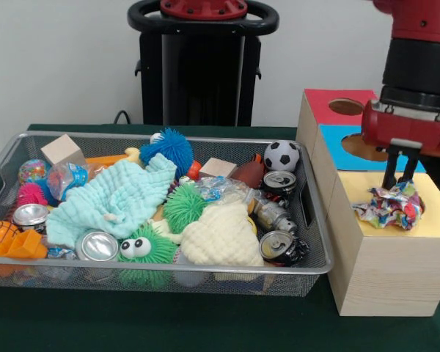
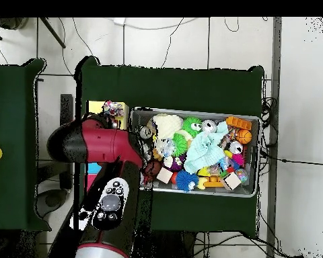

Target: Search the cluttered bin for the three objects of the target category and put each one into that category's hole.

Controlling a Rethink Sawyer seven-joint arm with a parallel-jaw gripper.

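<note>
End effector [image 1: 399,182] sits over the yellow section of the wooden sorting box [image 1: 385,275], fingers drawn narrow, tips in or at the top of the crumpled colourful wrapper [image 1: 389,206]; looks pinched on it, though the contact itself is hidden in the folds. The wrapper rests on the yellow top at the hole [image 1: 418,202], mostly spread to the bin side of it, not dropped in.

Risks, as judgement:
- Wad is wider than what shows of the hole, so it could bridge the rim and stay on top after release.
- Crinkled foil may snag on a finger and lift back out when the arm retracts.
- A sideways nudge could push it off the box edge toward the mesh bin [image 1: 7,158].

Orientation: the wad is irregular with no clear pointing end; its long axis runs roughly across the front view, lying flat on the box top. Overhead view shows it [image 2: 112,107] just beside the bin's end, arm partly covering the box.

Bin remains cluttered: cans, cloths, spiky balls.
</note>
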